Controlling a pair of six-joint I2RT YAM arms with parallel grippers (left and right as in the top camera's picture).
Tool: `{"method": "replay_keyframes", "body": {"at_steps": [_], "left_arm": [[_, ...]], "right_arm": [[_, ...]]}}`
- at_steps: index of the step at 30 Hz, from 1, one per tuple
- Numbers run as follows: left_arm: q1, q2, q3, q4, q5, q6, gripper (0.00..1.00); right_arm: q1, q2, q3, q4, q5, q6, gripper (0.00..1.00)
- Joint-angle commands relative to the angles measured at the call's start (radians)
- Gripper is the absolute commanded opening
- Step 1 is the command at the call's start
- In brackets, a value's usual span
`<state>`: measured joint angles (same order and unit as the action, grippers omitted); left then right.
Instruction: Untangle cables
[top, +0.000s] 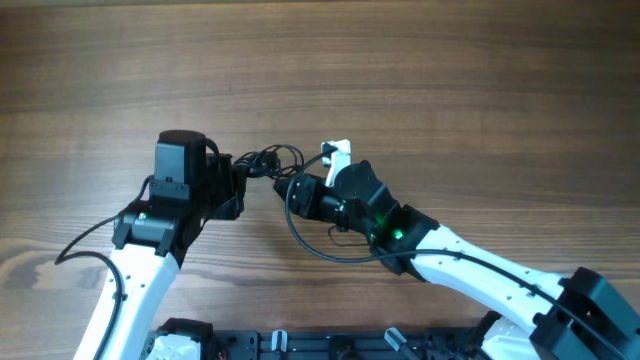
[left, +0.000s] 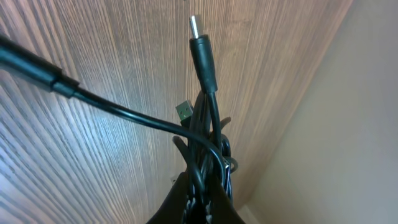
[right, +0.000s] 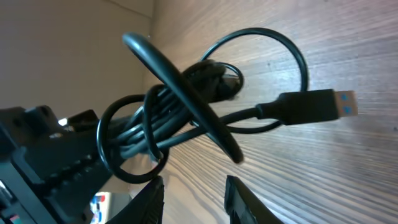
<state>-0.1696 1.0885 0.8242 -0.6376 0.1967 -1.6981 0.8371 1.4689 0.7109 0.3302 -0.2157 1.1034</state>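
The cables (top: 265, 160) form a bunch of thin black wires between the two arms in the overhead view. My left gripper (top: 238, 183) is shut on this bunch; in the left wrist view its jaws (left: 205, 202) pinch the strands, and a black plug (left: 203, 53) with a metal tip sticks up past a small green connector (left: 183, 112). My right gripper (top: 290, 190) sits just right of the bunch. In the right wrist view it (right: 193, 186) stands open below the tangled loops (right: 168, 112) with nothing between its fingers. A USB plug (right: 311, 107) with a blue insert juts right.
The wooden table (top: 450, 90) stretches all round. A thicker black cord (top: 310, 240) loops from the right arm toward the front. The arms' black base (top: 290, 345) lies along the near edge. A white piece (top: 338, 152) shows at the right wrist.
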Motion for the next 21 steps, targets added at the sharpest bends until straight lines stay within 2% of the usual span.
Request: {"method": "replay_keyframes", "body": {"at_steps": [1,7,11,16,21], "left_arm": [[-0.001,-0.013,0.005,-0.004,0.037,-0.016,0.04],[-0.037,-0.013,0.005,-0.003,0.039,-0.049,0.04],[-0.068,-0.013,0.005,-0.014,0.043,-0.050,0.04],[-0.100,-0.013,0.005,-0.018,0.108,-0.049,0.03],[-0.136,-0.013,0.005,-0.019,0.130,-0.038,0.04]], "right_arm": [[0.005,0.009,0.008,0.023,0.003,0.022,0.34],[0.004,0.009,0.008,0.014,-0.024,0.026,0.34],[0.004,0.009,0.008,0.012,0.072,0.027,0.34],[0.003,0.009,0.008,-0.065,0.221,0.167,0.38],[0.003,0.009,0.008,-0.069,0.247,0.172,0.38]]}}
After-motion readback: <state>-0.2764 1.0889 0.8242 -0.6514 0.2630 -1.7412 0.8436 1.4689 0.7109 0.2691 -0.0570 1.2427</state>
